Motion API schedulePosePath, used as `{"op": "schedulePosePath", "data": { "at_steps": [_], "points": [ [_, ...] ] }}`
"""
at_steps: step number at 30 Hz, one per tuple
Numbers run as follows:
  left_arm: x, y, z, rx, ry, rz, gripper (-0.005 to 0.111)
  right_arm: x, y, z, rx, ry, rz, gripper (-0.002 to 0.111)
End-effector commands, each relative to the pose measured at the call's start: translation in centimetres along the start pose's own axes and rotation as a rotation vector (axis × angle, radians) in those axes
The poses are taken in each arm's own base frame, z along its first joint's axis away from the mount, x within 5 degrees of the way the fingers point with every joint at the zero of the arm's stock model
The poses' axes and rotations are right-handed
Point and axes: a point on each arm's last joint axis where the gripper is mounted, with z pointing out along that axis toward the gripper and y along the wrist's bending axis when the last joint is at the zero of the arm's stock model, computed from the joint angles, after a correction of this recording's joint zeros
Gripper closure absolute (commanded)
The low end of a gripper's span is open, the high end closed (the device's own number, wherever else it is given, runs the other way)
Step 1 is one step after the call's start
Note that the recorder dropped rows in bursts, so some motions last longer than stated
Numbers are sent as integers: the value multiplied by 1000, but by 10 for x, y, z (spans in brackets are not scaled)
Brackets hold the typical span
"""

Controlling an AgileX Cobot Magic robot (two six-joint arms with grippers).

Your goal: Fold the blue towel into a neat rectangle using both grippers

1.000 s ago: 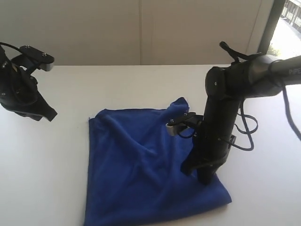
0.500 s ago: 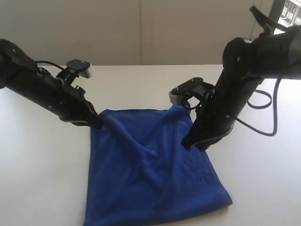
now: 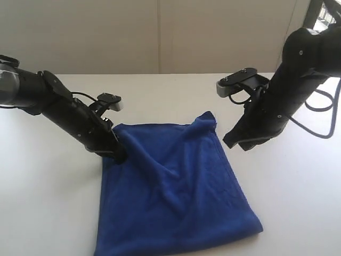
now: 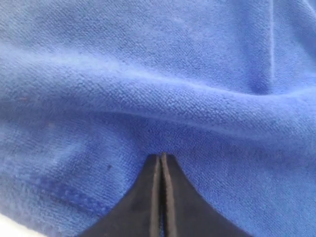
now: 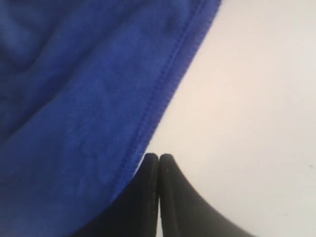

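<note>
The blue towel (image 3: 176, 192) lies rumpled on the white table (image 3: 48, 213), with a raised ridge running diagonally across it and its far right corner humped up. My left gripper (image 3: 120, 156) is shut, its tips resting on the towel's far left corner; in the left wrist view the closed fingertips (image 4: 162, 157) press against blue towel (image 4: 158, 74) with nothing visible between them. My right gripper (image 3: 233, 144) is shut and empty, hanging just off the towel's right edge. In the right wrist view its tips (image 5: 159, 157) sit beside the stitched hem of the towel (image 5: 74, 98), over bare table.
A pale wall (image 3: 160, 32) runs along the table's far edge, and a dark window frame (image 3: 314, 16) stands at the back right. Black cables (image 3: 325, 114) loop off the right arm. Bare tabletop surrounds the towel on both sides.
The left arm has swung in from the far left and come down onto the towel's far left corner. The right arm has lifted off the towel and moved back and to the right.
</note>
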Motion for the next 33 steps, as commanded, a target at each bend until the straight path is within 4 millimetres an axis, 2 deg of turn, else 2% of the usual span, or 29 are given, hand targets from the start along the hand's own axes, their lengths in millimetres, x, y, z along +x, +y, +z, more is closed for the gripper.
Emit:
{"op": "schedulePosePath", "data": {
  "at_steps": [1, 10, 14, 17, 19, 22, 25, 27, 30, 33],
  "points": [
    [2, 12, 4, -83, 65, 17, 107, -3, -15, -9, 31, -57, 44, 108],
    [-14, 25, 8, -125, 68, 57, 107, -19, -41, -29, 84, -154, 80, 108],
    [-17, 25, 5, -110, 81, 71, 107, -25, -55, -24, 51, -143, 87, 108],
    [-27, 11, -14, -33, 103, 88, 107, -32, -61, -20, -40, -146, 67, 108],
    [-40, 1, -36, -23, 78, 127, 107, -39, -65, -20, -73, -173, 51, 108],
    [-59, -1, -73, -149, -20, 198, 107, -51, -71, -21, -60, -211, 62, 108],
    [-72, 19, -98, -304, -169, 191, 107, -63, -79, -21, -73, -231, 69, 105],
    [-75, 35, -109, -326, -199, 165, 107, -72, -85, -20, -116, -241, 68, 98],
    [-75, 57, -114, -210, -188, 156, 107, -81, -93, -12, -211, -236, 61, 86],
    [-74, 74, -109, -55, -160, 112, 107, -87, -100, 0, -277, -212, 68, 83]
  ]
}}
